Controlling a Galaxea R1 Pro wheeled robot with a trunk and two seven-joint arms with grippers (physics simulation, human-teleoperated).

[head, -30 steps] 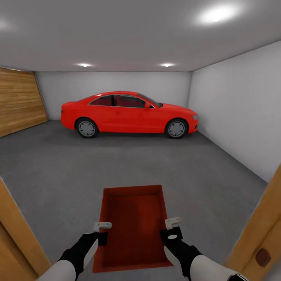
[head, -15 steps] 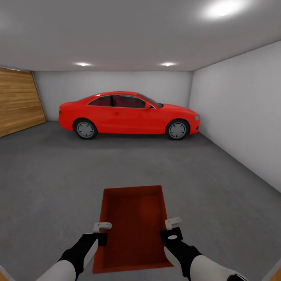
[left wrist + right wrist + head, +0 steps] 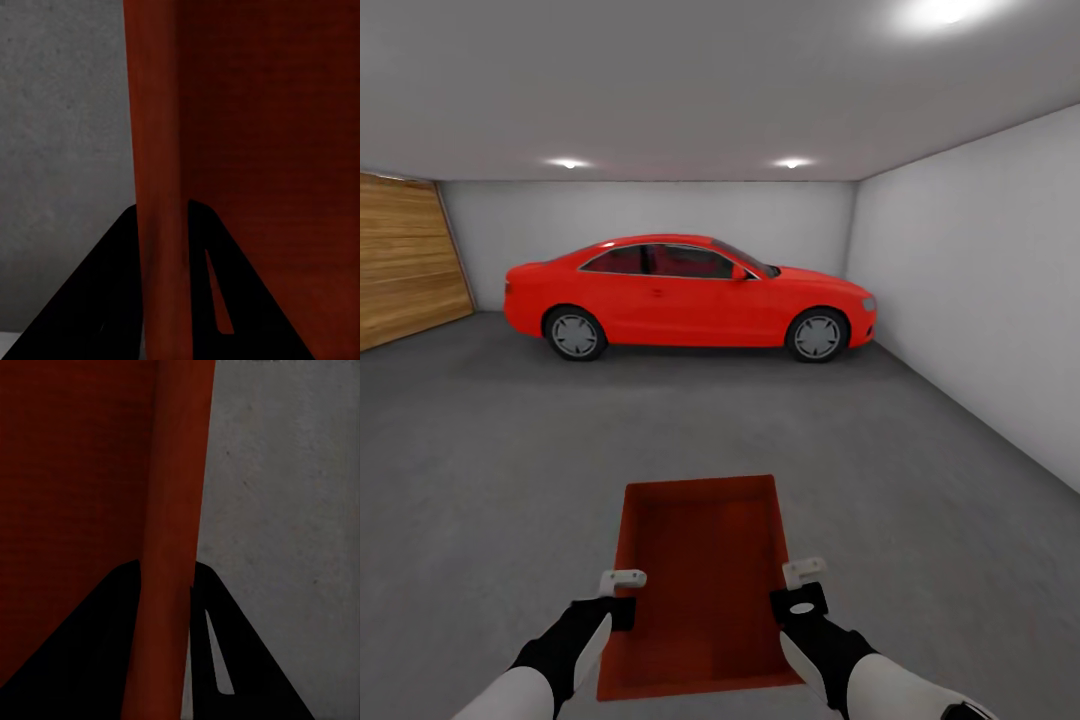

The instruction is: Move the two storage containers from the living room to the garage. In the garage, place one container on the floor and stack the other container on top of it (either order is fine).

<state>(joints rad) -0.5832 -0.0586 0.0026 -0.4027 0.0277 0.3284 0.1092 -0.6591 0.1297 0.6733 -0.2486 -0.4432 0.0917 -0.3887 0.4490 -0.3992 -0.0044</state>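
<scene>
I hold one orange-red storage container (image 3: pixel 702 585) low in front of me, lidless and empty, above the dark grey concrete floor (image 3: pixel 510 470) of the garage. My left gripper (image 3: pixel 622 592) is shut on its left wall, my right gripper (image 3: pixel 800 586) on its right wall. In the left wrist view the thin red wall (image 3: pixel 159 225) runs between the two black fingers (image 3: pixel 112 292). The right wrist view shows the other wall (image 3: pixel 171 585) pinched between black fingers (image 3: pixel 105 637) in the same way, with concrete beside it.
A red coupe car (image 3: pixel 688 295) stands side-on across the far end of the garage. A white wall (image 3: pixel 980 290) runs along the right, a wood-panelled door (image 3: pixel 405 260) along the left. Open concrete lies between me and the car.
The whole view has advanced into the garage: the wooden door frame at both lower corners has dropped out of sight. The container and both grippers keep their places in the view.
</scene>
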